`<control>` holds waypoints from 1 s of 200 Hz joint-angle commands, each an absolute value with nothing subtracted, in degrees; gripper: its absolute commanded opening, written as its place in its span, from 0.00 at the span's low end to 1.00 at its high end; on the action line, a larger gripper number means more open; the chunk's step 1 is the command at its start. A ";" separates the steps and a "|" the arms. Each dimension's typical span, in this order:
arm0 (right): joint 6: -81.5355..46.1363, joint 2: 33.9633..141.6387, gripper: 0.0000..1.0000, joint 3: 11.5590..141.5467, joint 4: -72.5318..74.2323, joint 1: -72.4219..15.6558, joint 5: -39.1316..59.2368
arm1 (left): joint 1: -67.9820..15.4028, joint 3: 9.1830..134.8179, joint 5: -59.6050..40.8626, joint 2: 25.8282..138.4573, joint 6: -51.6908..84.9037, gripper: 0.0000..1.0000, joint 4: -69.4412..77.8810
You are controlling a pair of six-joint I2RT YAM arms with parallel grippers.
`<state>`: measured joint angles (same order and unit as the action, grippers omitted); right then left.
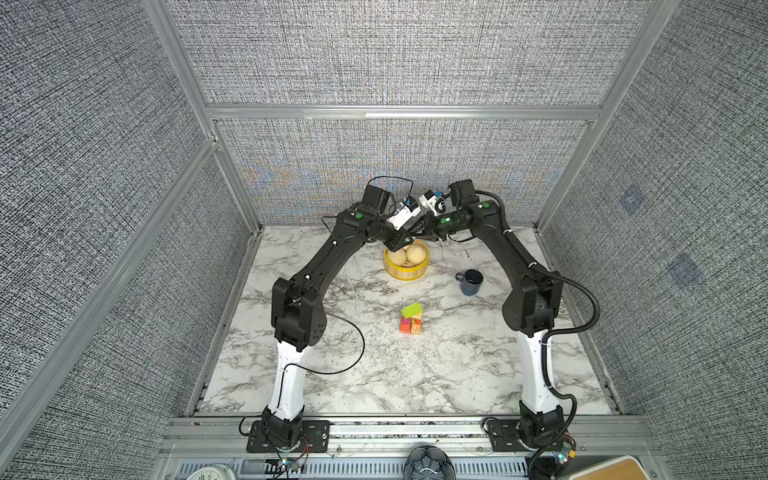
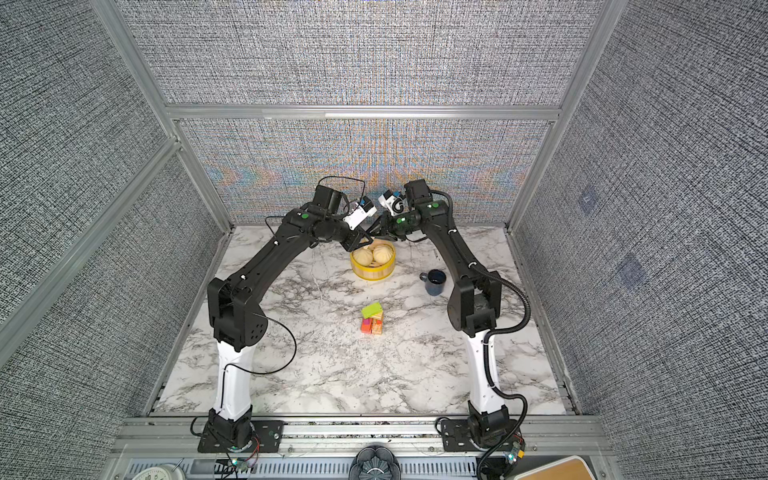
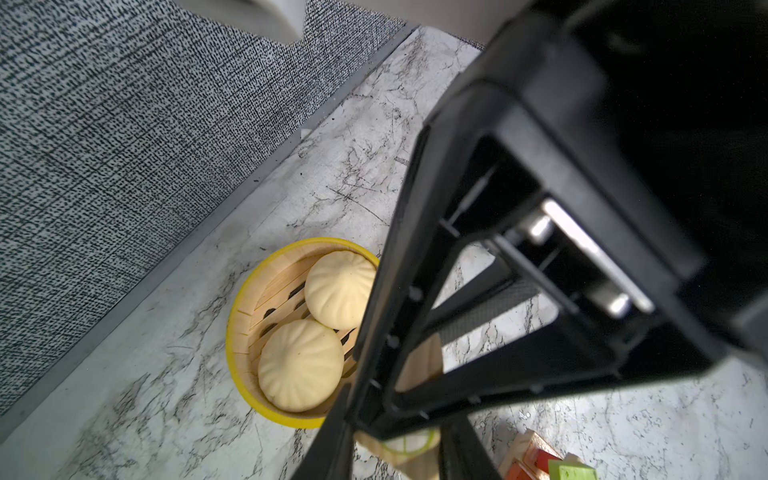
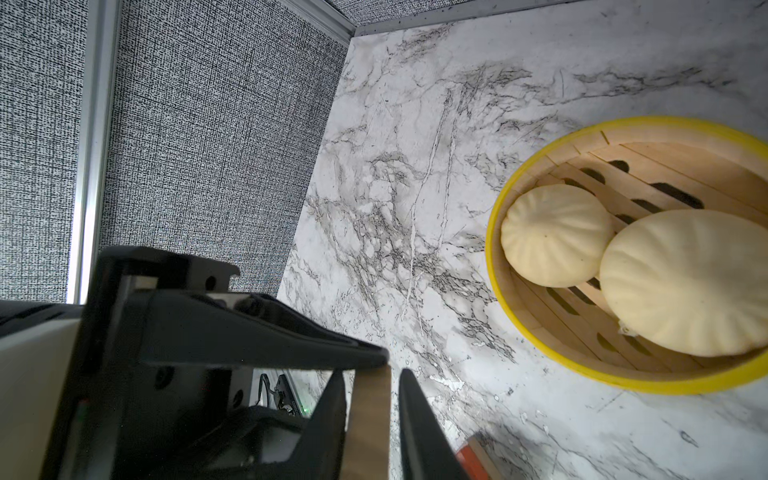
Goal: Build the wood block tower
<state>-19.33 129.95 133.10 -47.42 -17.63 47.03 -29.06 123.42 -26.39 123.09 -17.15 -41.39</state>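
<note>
Both grippers meet in the air above the back of the table. A tan wood block (image 3: 409,446) with a lime ring on one face sits between the fingers of my left gripper (image 3: 395,453), which is shut on it. In the right wrist view the same block (image 4: 370,424) stands edge-on between the fingers of my right gripper (image 4: 372,428), with a thin sliver of gap on each side. The tower (image 1: 411,320) (image 2: 372,319) stands mid-table with orange and tan blocks below and a lime-green slab on top. In both top views the held block is hidden by the grippers.
A yellow steamer basket (image 1: 405,272) holding two buns sits just below the grippers. A dark blue mug (image 1: 471,281) stands to the right of it, near the right arm. Grey fabric walls close the marble table (image 1: 374,374) on three sides.
</note>
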 commanded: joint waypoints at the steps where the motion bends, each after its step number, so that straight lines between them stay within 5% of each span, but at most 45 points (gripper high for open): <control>1: -19.03 129.77 0.25 133.46 -48.38 -17.67 48.01 | -29.09 123.88 -26.62 123.37 -17.93 0.20 -41.67; 43: -19.00 129.52 0.24 132.75 -48.45 -17.79 49.35 | -29.09 124.27 -26.28 123.29 -17.93 0.20 -41.62; 89: -17.95 128.29 0.38 131.92 -49.28 -17.84 49.66 | -29.11 125.23 -25.23 123.66 -18.28 0.20 -42.44; 200: -16.79 129.09 0.34 132.45 -51.06 -17.82 49.79 | -29.36 127.04 -25.37 124.19 -18.96 0.20 -43.42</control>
